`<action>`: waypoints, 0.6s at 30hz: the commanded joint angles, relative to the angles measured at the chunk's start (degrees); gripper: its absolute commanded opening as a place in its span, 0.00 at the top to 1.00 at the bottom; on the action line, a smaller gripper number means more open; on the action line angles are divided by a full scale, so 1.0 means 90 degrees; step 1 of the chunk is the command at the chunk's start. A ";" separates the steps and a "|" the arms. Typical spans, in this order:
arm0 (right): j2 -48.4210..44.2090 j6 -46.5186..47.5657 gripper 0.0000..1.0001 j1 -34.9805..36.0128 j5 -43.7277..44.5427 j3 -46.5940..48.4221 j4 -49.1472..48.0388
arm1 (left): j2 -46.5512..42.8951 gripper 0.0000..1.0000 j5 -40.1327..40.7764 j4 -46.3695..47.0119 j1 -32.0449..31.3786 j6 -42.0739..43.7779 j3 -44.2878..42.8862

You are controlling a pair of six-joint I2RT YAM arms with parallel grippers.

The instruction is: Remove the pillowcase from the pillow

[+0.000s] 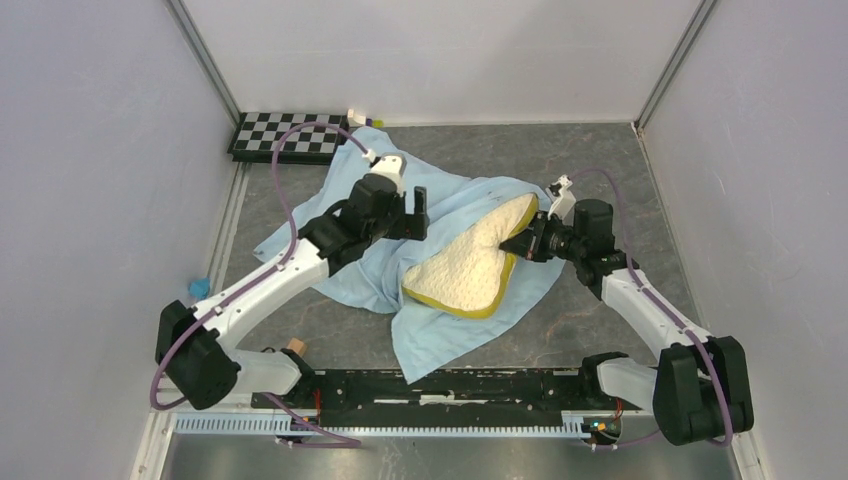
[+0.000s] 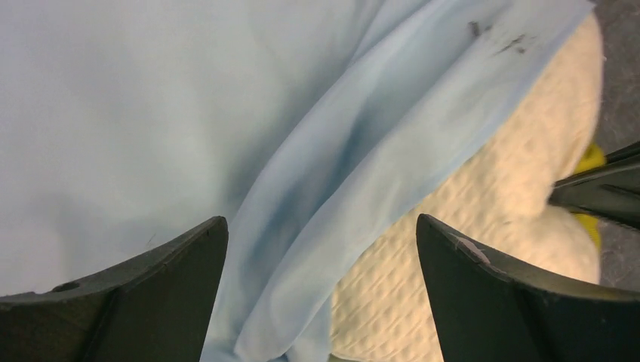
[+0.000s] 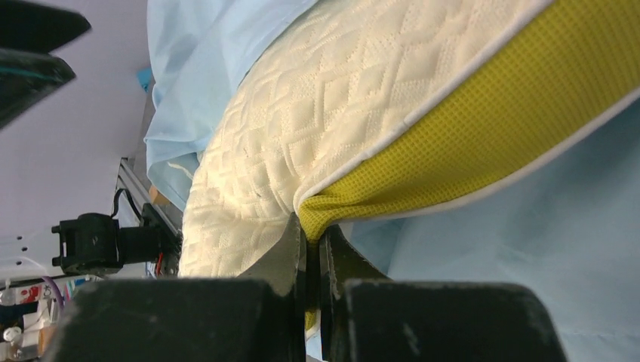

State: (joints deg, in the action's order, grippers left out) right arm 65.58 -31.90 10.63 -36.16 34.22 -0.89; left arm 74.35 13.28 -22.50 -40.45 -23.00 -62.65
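Top external: pillow (image 1: 468,268) mid-table, bent, lying on spread pillowcase (image 1: 440,340).
Left gripper (image 1: 419,213): jaws wide apart, over pillowcase at pillow's ten o'clock.
Right gripper (image 1: 512,244): pinched shut on pillow's edge, three o'clock.

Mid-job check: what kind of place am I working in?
Probably a lab robot cell: plain panel walls box in the table, a checkerboard lies at the back left, and a mounting rail runs along the near edge.

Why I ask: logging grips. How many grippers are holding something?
1. The right gripper is shut on the pillow's right edge; the left gripper is open over the pillowcase, holding nothing.
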 commanded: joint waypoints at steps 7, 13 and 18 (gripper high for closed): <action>-0.0284 0.0263 1.00 0.0448 0.0024 -0.0013 -0.0412 | 0.2133 0.01 -0.0604 -0.0249 -0.0737 0.1692 -0.2563; -0.0369 0.0276 1.00 0.0475 -0.0014 -0.0032 -0.0370 | 0.3270 0.02 -0.1246 -0.0598 -0.0754 0.1882 -0.3876; -0.0440 0.0226 1.00 0.0495 -0.0102 -0.0015 -0.0399 | 0.3931 0.04 -0.1193 -0.0635 -0.0770 0.1872 -0.4391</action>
State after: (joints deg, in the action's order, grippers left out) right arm 63.57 -30.59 14.35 -35.35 33.82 -1.67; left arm 106.63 4.01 -27.38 -47.29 -9.06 -97.69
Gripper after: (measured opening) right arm 0.039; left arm 0.971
